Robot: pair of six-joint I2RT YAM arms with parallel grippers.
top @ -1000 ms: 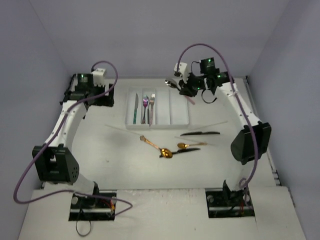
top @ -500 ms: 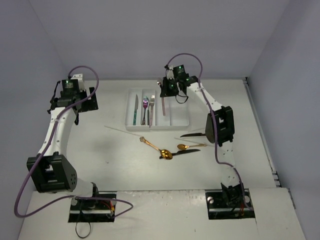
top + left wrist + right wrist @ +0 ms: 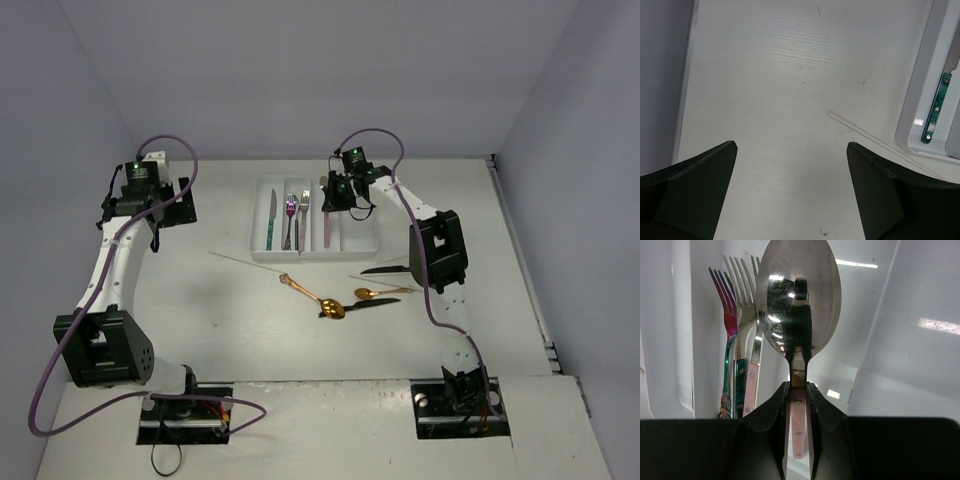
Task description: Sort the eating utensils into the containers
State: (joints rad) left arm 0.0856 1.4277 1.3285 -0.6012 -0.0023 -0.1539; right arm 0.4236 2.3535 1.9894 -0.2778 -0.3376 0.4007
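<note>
- We look down on a white table closed in by pale lilac walls.
- A white rectangular plastic cutlery tray lies at the far middle of the table, its long compartments side by side.
- The right gripper is over this tray, its jaws pinched tight on the pink handle of a silver-bowled spoon.
- The spoon lies along the compartment just right of the forks; we cannot tell whether it touches the tray floor.
- That neighbouring compartment holds a rainbow-tinted metal fork and a silver fork.
- A teal-handled knife lies in the leftmost compartment.
- The left gripper hangs over bare table left of the tray, its jaws spread wide and holding nothing.
- A thin pale chopstick lies on the table below it, running towards the tray's corner.
- On the table in front of the tray lie a long gold spoon, a shorter gold spoon and a black knife.
</note>
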